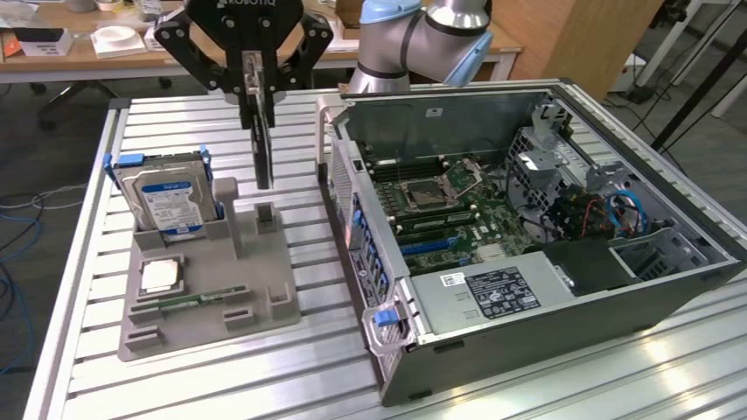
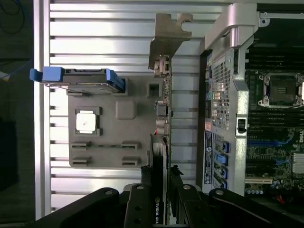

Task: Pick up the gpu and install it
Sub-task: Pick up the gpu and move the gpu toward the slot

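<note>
Silvery bracket (image 2: 167,38) at one end, dark board for the rest: looking at the gpu (image 1: 265,144), hanging edge-on and straight up and down. Pinched between the two fingers of the hand (image 1: 259,87), which is closed partway onto the card's flat faces. Going by the wrist view, got the bracket end sticking out well past the fingertips.

Hanging over the grey holder (image 1: 222,289), right above the little upright slot post (image 1: 268,216). Looks clear of it, but hard to be sure of the gap from this angle.

Plenty of air around the card otherwise. Got the hard drive (image 1: 170,197) standing upright in blue rails at the holder's far corner, on the exterior view's left and well apart from the card. Also parked on the holder: a square cpu (image 1: 160,276) lying flat, with a narrow green memory stick (image 1: 192,300) just beside it. Both nearer the camera, both nowhere near the card's edges.

Over on the exterior view's right, looking at the open pc case (image 1: 583,324) lying on its side, panel off, motherboard (image 1: 467,232) facing up. Just a narrow strip of bare slatted desk (image 1: 310,262) between the holder and the case's near wall. From the wrist view, seeing the card's bracket edge close to that wall, not touching.
</note>
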### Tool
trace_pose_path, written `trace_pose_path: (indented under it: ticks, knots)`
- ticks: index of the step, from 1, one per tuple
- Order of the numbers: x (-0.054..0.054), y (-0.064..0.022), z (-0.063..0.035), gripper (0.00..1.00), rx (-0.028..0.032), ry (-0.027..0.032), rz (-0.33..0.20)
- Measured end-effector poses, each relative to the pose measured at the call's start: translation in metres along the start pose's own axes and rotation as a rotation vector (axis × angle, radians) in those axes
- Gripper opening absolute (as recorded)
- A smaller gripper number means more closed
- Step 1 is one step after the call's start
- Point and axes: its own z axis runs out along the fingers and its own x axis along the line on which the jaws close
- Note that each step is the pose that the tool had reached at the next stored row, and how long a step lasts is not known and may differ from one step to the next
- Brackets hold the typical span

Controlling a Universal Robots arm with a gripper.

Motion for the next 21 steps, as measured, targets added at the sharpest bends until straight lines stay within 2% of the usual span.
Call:
trace_pose_path:
  ticks: [11,21]
  knots:
    - [-0.0011,0.0001,-0.0017,0.26,0.0,0.0001,0.0]
    - [-0.0098,0.0001,-0.0018,0.26,0.0001,0.0,0.0]
